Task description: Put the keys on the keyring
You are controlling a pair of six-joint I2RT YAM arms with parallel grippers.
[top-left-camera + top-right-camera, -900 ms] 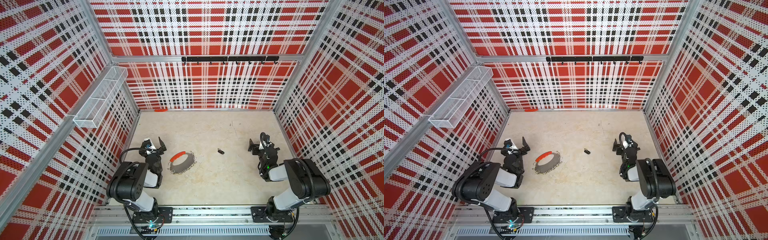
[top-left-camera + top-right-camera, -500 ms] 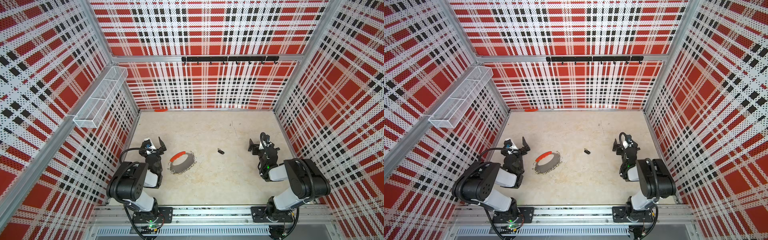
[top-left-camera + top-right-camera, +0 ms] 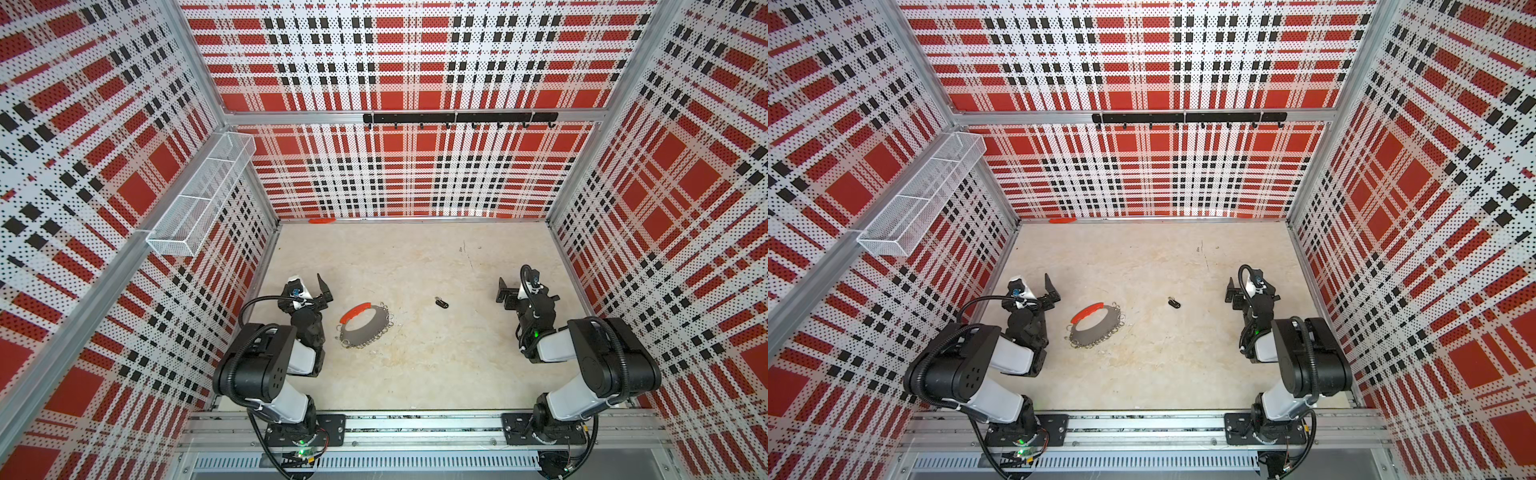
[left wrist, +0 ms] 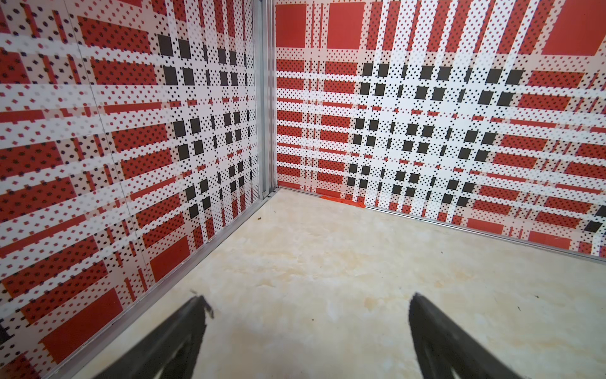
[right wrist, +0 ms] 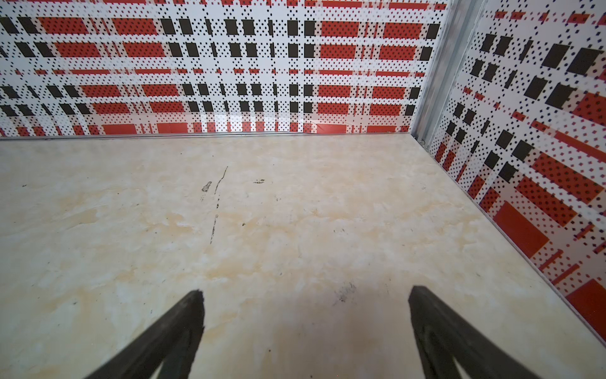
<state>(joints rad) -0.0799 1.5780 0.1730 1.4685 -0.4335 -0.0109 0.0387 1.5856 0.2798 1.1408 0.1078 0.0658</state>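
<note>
The keyring (image 3: 362, 326) (image 3: 1095, 325), a grey hoop with a red sleeve (image 3: 354, 312) and a fringe of small silver loops, lies flat on the beige floor left of centre. The keys (image 3: 441, 303) (image 3: 1174, 303), a small black fob with a tiny silver ring, lie alone to its right. My left gripper (image 3: 309, 293) (image 3: 1036, 293) (image 4: 306, 305) hovers open just left of the keyring, with nothing between its fingers. My right gripper (image 3: 524, 292) (image 3: 1250, 291) (image 5: 305, 297) is open and empty, right of the keys. Neither wrist view shows the keys or the keyring.
Plaid perforated walls close in the floor on three sides. A white wire basket (image 3: 199, 199) hangs on the left wall and a black hook rail (image 3: 457, 118) on the back wall. A red strip (image 3: 322, 220) lies at the foot of the back wall.
</note>
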